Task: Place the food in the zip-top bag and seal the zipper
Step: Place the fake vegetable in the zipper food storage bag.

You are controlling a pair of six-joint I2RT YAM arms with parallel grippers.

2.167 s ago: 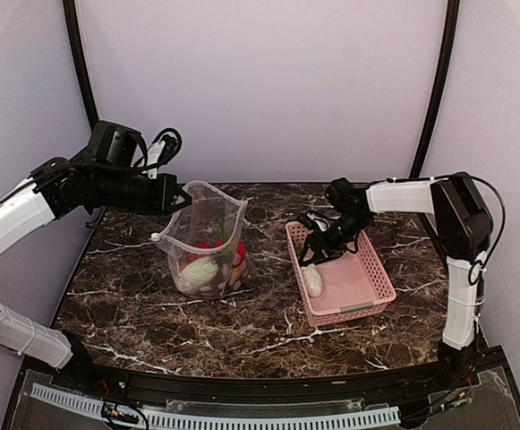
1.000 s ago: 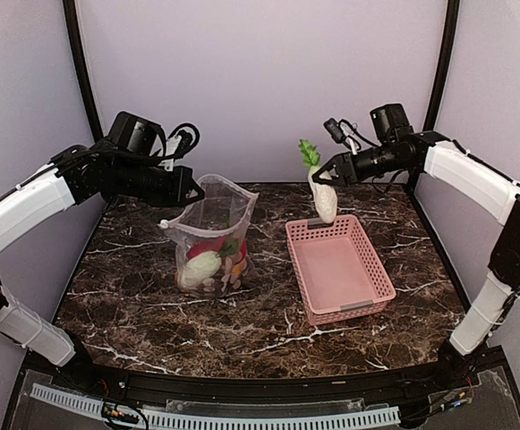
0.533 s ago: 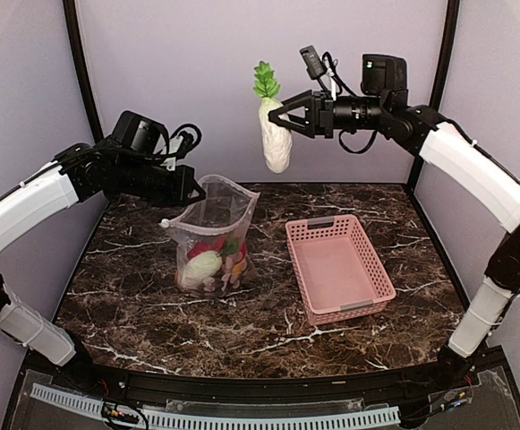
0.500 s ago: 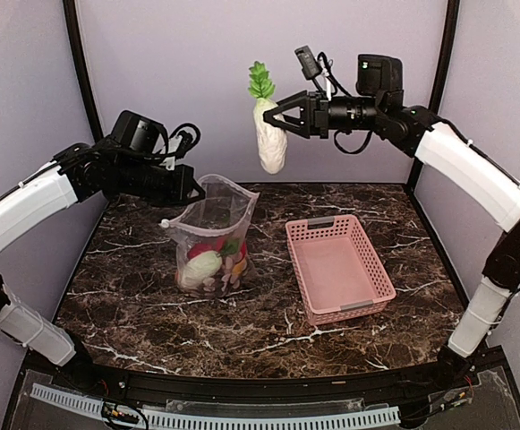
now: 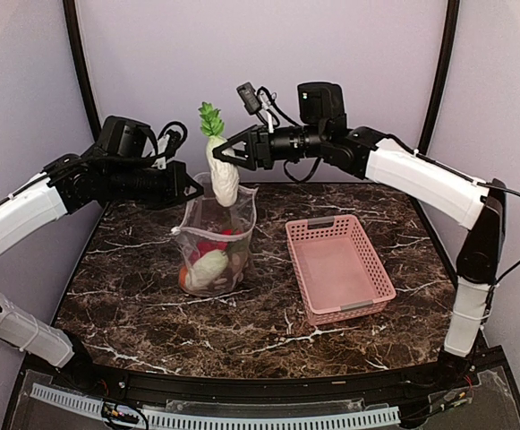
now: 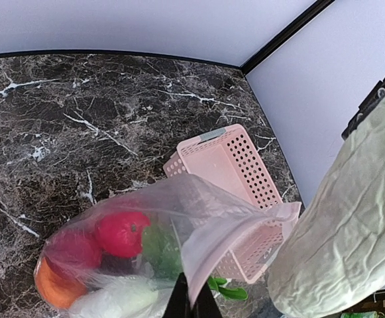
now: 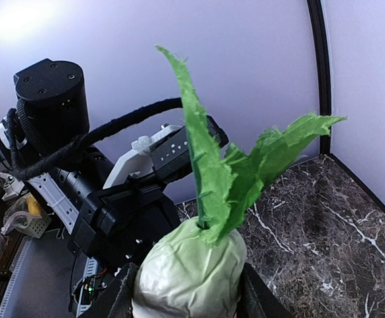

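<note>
The clear zip-top bag [image 5: 213, 242] stands on the table with red, orange, white and green toy food inside. My left gripper [image 5: 191, 189] is shut on the bag's upper left rim, holding the mouth open; the left wrist view shows the rim [image 6: 209, 258] pinched between the fingers. My right gripper [image 5: 226, 155] is shut on a white radish with green leaves [image 5: 221, 177] and holds it upright, its lower end at the bag's mouth. The radish [image 7: 189, 275] fills the right wrist view, and it also shows in the left wrist view [image 6: 341, 232].
A pink mesh basket [image 5: 338, 268] sits right of the bag, with nothing showing inside; it also shows in the left wrist view [image 6: 235, 165]. Black frame posts stand at the back left and back right.
My right gripper picked the radish out of the basket, lifted it high and carried it left and down to the bag's mouth. My left gripper kept hold of the rim.
</note>
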